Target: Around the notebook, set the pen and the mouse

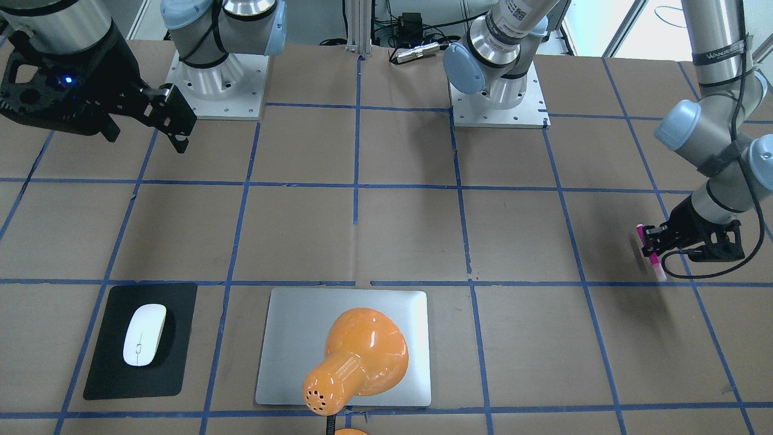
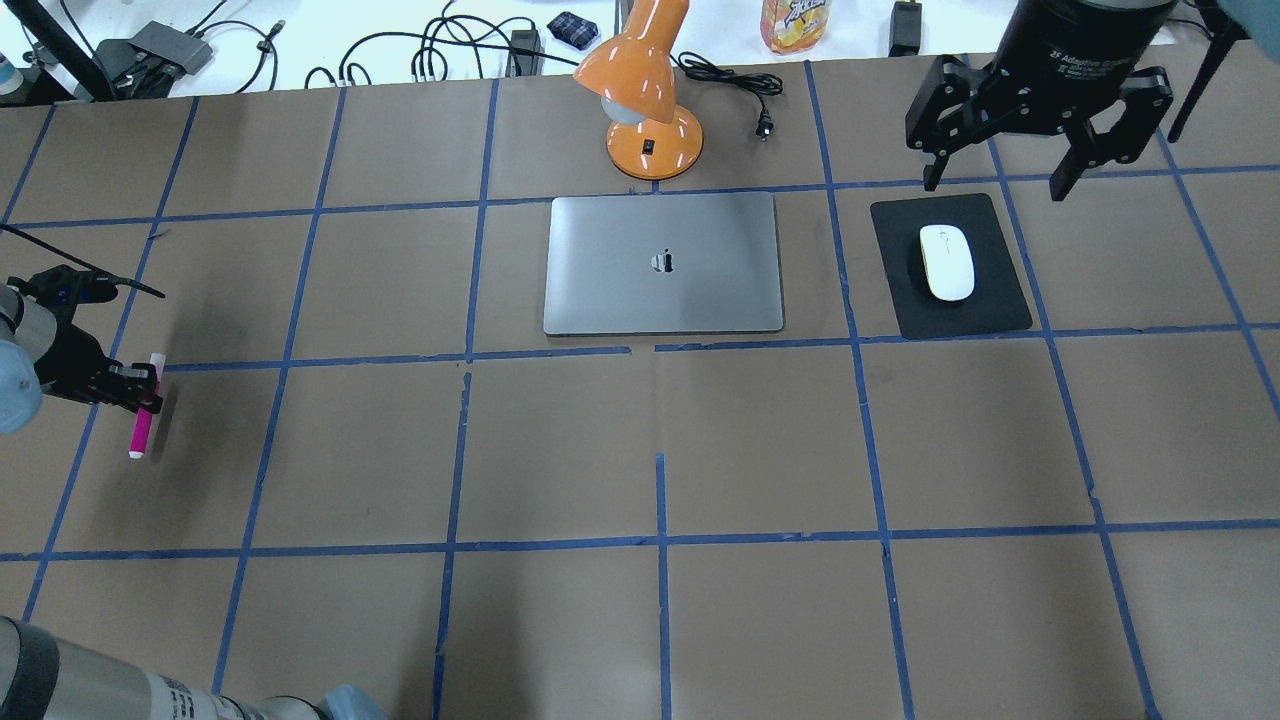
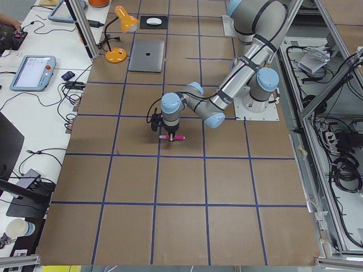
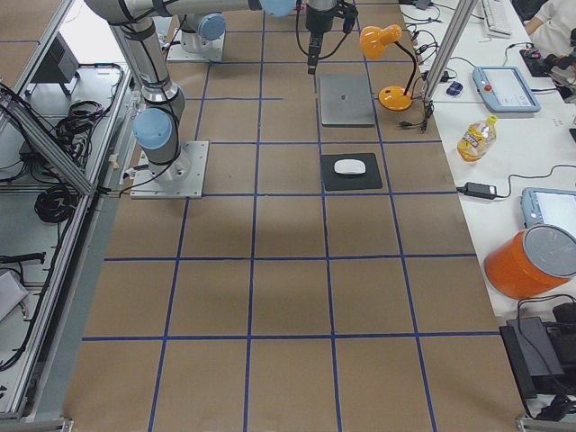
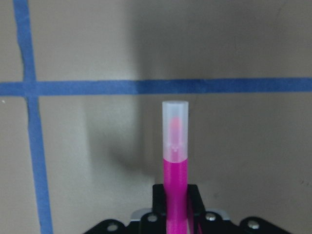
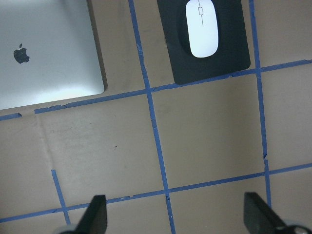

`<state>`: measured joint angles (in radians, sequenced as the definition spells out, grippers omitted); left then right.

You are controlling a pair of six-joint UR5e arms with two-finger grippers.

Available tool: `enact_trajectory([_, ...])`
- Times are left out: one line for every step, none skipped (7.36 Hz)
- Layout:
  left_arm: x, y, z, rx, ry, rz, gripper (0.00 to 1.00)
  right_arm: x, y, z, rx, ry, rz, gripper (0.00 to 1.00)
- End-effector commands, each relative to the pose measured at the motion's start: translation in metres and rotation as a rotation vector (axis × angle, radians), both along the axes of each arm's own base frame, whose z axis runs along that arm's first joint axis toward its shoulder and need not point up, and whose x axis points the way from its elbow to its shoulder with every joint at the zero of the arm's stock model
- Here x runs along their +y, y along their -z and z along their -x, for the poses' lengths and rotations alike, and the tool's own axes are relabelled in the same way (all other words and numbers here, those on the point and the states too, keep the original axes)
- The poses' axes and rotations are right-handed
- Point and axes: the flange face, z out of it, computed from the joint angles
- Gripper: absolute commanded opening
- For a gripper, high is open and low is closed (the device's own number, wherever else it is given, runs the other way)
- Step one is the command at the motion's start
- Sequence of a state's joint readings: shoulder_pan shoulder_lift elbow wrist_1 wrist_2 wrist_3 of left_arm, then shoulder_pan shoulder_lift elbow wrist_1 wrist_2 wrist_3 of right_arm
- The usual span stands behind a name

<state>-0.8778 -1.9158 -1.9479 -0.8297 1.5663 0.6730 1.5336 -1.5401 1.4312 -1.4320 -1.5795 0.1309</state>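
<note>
The magenta pen [image 2: 144, 420] with a pale end is held in my left gripper [image 2: 140, 388], which is shut on it just above the table at the far left, far from the notebook; the pen [image 5: 175, 165] points forward in the left wrist view. The silver notebook [image 2: 662, 263] lies flat mid-table. To its right the white mouse [image 2: 946, 261] rests on a black mat [image 2: 1000, 300]. My right gripper [image 2: 1000, 185] hangs open, high above the bare table in front of the mat, holding nothing. Its fingertips [image 6: 97, 214] frame bare table in the right wrist view.
An orange desk lamp [image 2: 645, 100] stands just behind the notebook, its head leaning over it. Cables, a bottle [image 2: 797, 22] and small devices lie on the white bench beyond the table's far edge. Blue tape lines grid the brown table.
</note>
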Motion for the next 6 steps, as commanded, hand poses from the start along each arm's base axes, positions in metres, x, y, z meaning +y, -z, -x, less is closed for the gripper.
enact_trajectory([-0.032, -0.024, 0.058, -0.021, -0.094, 0.039, 0.00, 0.006, 0.000, -0.006, -0.006, 0.001, 0.024, 1.00])
enact_trajectory([-0.040, -0.025, 0.095, -0.007, -0.209, 0.033, 0.00, 0.002, 0.001, -0.016, 0.000, -0.013, 0.091, 1.00])
enact_trajectory([-0.045, -0.025, 0.131, 0.002, -0.265, 0.008, 0.00, 0.000, 0.002, -0.025, 0.007, -0.022, 0.136, 1.00])
enact_trajectory([-0.049, -0.028, 0.157, 0.003, -0.291, 0.010, 0.00, 0.000, 0.002, -0.028, 0.004, -0.028, 0.139, 1.00])
enact_trajectory([-0.052, -0.031, 0.182, 0.016, -0.352, 0.019, 0.00, -0.001, 0.002, -0.031, -0.003, -0.032, 0.134, 1.00])
enact_trajectory([-0.053, -0.032, 0.206, 0.026, -0.386, 0.022, 0.00, 0.000, 0.005, -0.030, 0.007, -0.033, 0.122, 1.00])
